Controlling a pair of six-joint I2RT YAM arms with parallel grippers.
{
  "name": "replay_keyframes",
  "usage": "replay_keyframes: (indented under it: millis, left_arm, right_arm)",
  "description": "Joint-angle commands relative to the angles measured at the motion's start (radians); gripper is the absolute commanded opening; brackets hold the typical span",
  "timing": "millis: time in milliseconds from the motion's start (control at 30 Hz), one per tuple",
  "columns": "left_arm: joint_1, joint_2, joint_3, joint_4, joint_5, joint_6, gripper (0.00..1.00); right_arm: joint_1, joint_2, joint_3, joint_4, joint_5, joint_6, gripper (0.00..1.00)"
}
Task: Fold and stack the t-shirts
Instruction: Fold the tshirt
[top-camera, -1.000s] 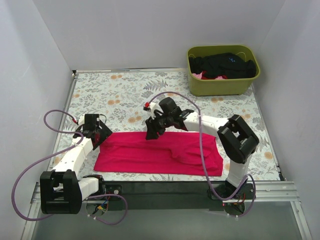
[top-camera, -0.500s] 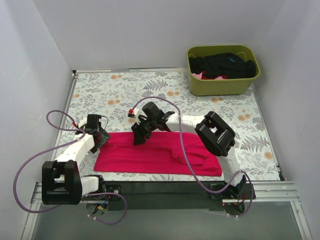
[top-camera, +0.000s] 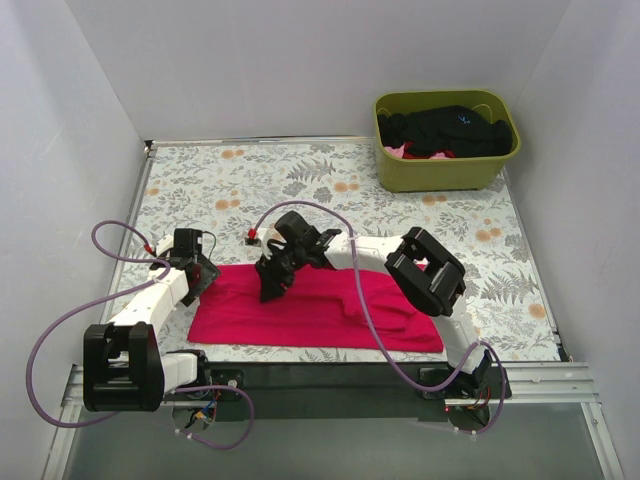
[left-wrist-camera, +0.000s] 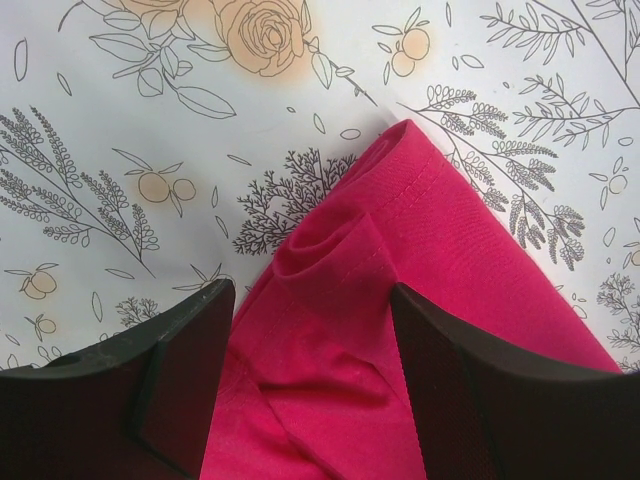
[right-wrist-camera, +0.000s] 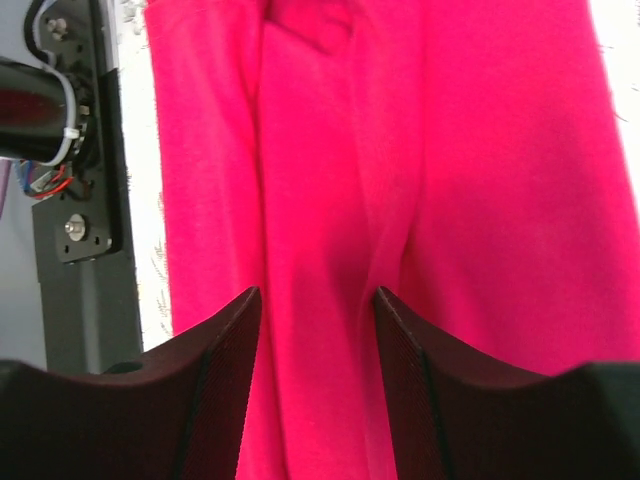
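A crimson-red t-shirt (top-camera: 330, 315) lies folded into a long band near the table's front edge. My left gripper (top-camera: 203, 282) is at its far left corner. In the left wrist view the jaws (left-wrist-camera: 310, 310) are open and straddle a raised fold of that red corner (left-wrist-camera: 440, 230). My right gripper (top-camera: 268, 290) reaches across and hangs over the left part of the shirt. In the right wrist view (right-wrist-camera: 318, 300) it is open, with flat red cloth (right-wrist-camera: 480, 150) below and between the fingers. Black t-shirts (top-camera: 445, 130) lie in the green basket.
The green basket (top-camera: 440, 175) stands at the back right corner of the floral table (top-camera: 250, 185). The right arm's links span over the shirt's middle. The black base plate (right-wrist-camera: 80, 200) at the table's front edge shows in the right wrist view.
My right gripper has swung left and slightly toward the front, from the shirt's far middle edge to over its left part. The left gripper has barely moved.
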Motion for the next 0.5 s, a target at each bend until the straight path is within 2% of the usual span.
replay_keyframes:
  millis: [0,467]
  left_arm:
    - [0.005,-0.031,0.018,0.010,-0.022,-0.005,0.59]
    - [0.005,-0.068,0.014,0.021,-0.011,-0.010,0.61]
  right_arm:
    - [0.021,-0.004,0.042,0.022,-0.039,0.001,0.47]
    - [0.062,0.014,-0.006,0.014,-0.053,0.018,0.47]
